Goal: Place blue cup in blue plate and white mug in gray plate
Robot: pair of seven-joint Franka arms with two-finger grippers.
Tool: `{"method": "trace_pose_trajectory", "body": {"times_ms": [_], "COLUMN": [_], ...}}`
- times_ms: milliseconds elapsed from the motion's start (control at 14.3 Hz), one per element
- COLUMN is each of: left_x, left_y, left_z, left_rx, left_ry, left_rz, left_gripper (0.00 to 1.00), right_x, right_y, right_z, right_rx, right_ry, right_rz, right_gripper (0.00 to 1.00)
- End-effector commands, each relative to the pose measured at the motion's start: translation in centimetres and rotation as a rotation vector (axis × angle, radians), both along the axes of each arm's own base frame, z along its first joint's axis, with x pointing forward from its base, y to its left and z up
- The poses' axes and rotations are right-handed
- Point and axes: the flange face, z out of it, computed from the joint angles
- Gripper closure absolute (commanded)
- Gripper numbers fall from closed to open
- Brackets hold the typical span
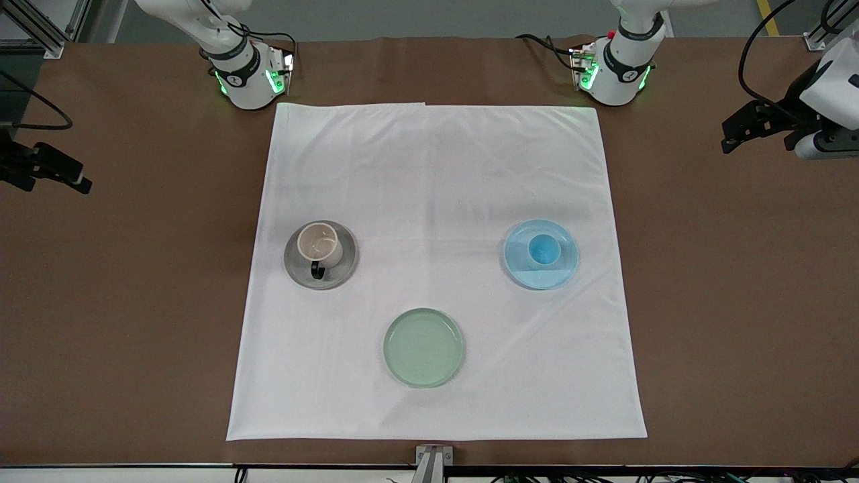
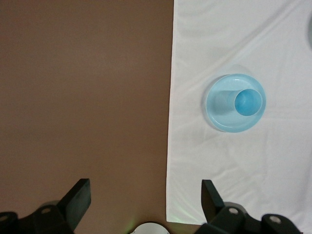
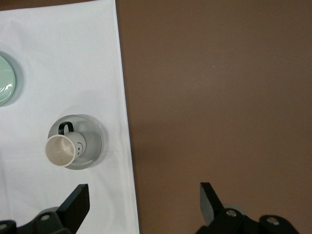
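You've got two white arms with rounded glossy shells. Right arm base (image 1: 245, 74) and left arm base (image 1: 617, 70) each carry a black ring band with a small white logo, plus green status lights glowing low on the sides. Black cables run into both bases next to a small metal connector plate. Left tool (image 2: 146, 202) shows two matte black wedge-shaped fingers (image 2: 78, 197) set wide apart, round silver screws in the black mounts below them. Right tool (image 3: 144, 202) looks the same: black angular fingers (image 3: 78, 200), silver screws. In the front view each tool is a dark block on a white wrist.
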Motion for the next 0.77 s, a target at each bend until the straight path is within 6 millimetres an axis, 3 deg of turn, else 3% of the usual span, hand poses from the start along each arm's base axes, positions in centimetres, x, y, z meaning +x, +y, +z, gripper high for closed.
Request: {"method": "trace_pose_trajectory", "body": {"times_ms": [0, 349, 698], "left_x": [-0.2, 0.4, 1.4], "left_y": [-0.1, 0.0, 0.3], "left_z": [0.1, -0.1, 1.0], "left_rx": [0.024, 0.019, 0.016], "left_ry": [-0.007, -0.004, -0.029], "left_rz": [-0.008, -0.007, -0.022], "left_gripper": [0.00, 0.00, 0.00], "right_x": [0.5, 0.6, 0.6], "right_y": [-1.2, -0.9, -0.9], "right_z": [1.5, 1.9, 2.6], "right_rx": [-0.003, -0.014, -0.017], "right_ry": [-0.023, -0.031, -0.046], "right_rz": [-0.025, -0.019, -0.021], "right_gripper": [0.00, 0.00, 0.00]}}
